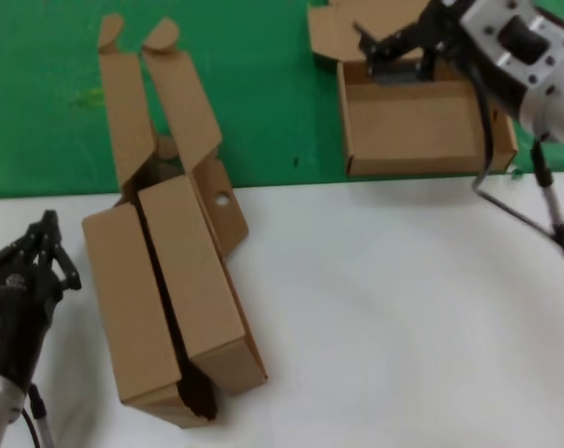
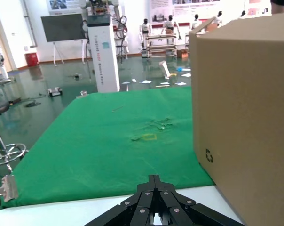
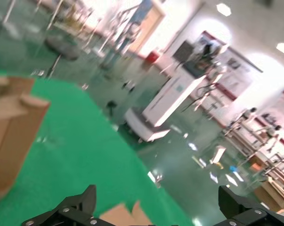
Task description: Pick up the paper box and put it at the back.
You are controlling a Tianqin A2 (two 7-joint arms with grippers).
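My wrist cameras look out on a big hall with a glossy floor, white robot stands and posters. Work surface: green cloth (image 1: 254, 84) across the far half, white tabletop (image 1: 403, 317) nearer me.

Largest item: a pair of alike brown boxes (image 1: 165, 299) lying side by side on the white, near my left side, long flaps reaching back onto the green, a small round hole in one side panel. In the left wrist view one of their walls fills the side of the picture, recycling mark on it.

Paper box (image 1: 417, 126) sits on the green cloth at far right, tray open upward, flap lid folded back behind it.

Right gripper (image 1: 394, 56) is over the back wall of that tray; its wrist view shows the two fingers set wide apart, nothing between them.

Left gripper (image 1: 41, 245) rests low over the white, just beside the paired boxes, not touching; fingertips drawn together, nothing held
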